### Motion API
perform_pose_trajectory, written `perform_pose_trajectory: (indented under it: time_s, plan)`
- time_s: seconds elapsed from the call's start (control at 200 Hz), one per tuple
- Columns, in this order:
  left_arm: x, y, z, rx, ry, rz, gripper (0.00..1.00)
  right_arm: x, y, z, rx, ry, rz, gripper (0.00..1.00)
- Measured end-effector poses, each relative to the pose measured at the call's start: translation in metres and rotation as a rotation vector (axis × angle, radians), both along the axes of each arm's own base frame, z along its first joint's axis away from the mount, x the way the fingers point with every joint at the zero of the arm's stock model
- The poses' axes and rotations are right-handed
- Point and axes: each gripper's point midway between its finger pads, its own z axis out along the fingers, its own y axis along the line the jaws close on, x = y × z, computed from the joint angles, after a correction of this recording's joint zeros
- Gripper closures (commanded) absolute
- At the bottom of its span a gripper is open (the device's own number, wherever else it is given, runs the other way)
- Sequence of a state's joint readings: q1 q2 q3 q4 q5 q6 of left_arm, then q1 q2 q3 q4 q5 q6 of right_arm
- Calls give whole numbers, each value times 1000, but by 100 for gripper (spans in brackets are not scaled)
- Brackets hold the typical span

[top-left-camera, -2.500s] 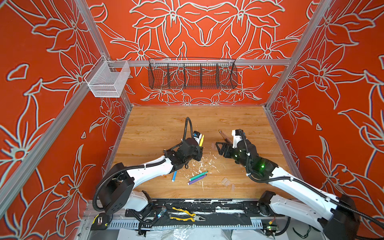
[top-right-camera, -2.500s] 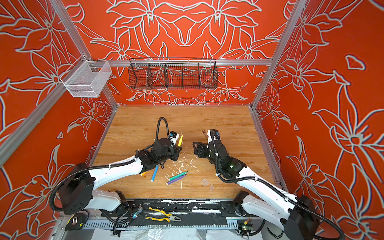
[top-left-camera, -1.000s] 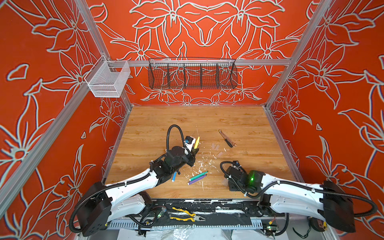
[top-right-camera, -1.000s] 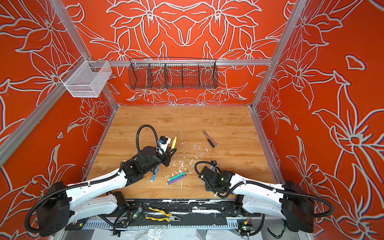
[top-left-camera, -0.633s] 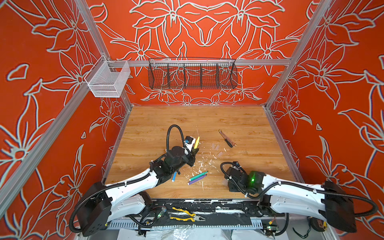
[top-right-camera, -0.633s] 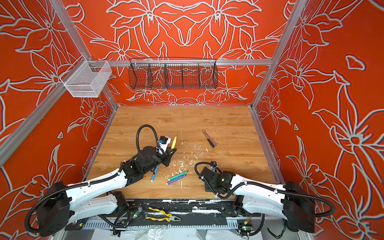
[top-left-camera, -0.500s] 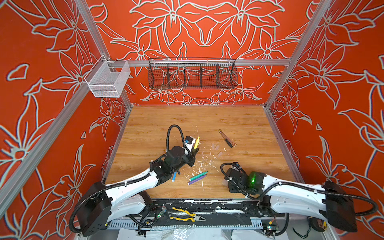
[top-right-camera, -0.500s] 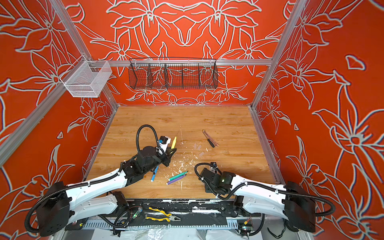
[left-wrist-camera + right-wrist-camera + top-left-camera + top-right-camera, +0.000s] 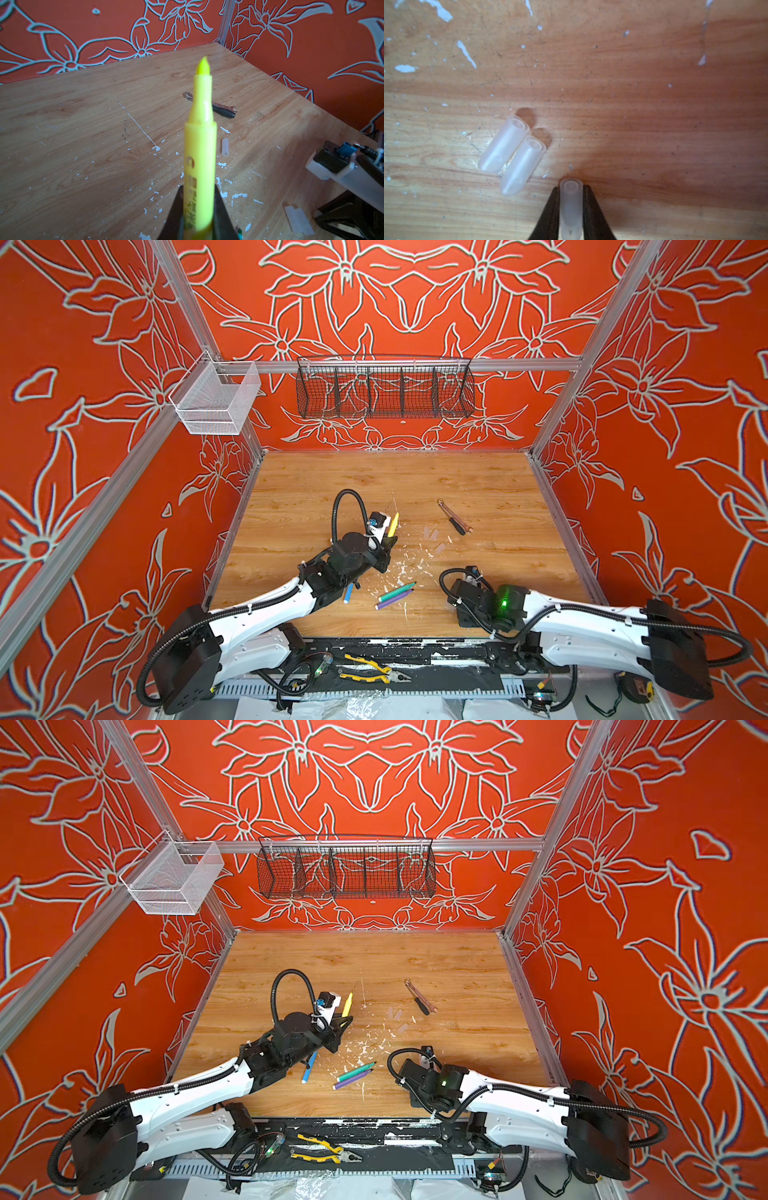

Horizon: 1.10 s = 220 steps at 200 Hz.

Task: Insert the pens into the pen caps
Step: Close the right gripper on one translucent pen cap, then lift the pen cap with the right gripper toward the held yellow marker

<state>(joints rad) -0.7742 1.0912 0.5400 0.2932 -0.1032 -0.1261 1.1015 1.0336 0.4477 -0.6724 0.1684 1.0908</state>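
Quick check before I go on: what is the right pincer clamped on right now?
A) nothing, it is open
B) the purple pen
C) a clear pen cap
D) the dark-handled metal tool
C: in the right wrist view the right pincer is shut on a clear pen cap, with two loose caps lying on the wood beside it.

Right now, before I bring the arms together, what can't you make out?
- Right end effector: hidden beneath the right arm in both top views.
- Held cap: its rear end is cut off by the right wrist view's edge.
- Blue pen: one end covered by the left arm in both top views.
- Loose caps: too small in a top view to tell open ends.
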Motion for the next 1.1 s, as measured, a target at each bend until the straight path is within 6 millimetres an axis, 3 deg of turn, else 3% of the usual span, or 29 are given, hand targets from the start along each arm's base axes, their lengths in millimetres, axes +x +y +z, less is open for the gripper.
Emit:
perform_pose_trajectory:
  time_s: [0.47, 0.675, 0.876, 1.101]
  plan:
    - [0, 0, 0, 3, -2, -2, 100, 2, 1, 0, -2, -14, -7, 90]
    - [-1, -1, 0, -1, 1, -12, 100, 11, -2, 11, 16, -92, -21, 90]
    - [-4, -5, -1, -13, 15, -33, 100, 40, -5, 60, 108, -311, -85, 91]
    - [-4, -9, -7, -17, 40, -43, 100, 82, -13, 156, 219, -621, -198, 94]
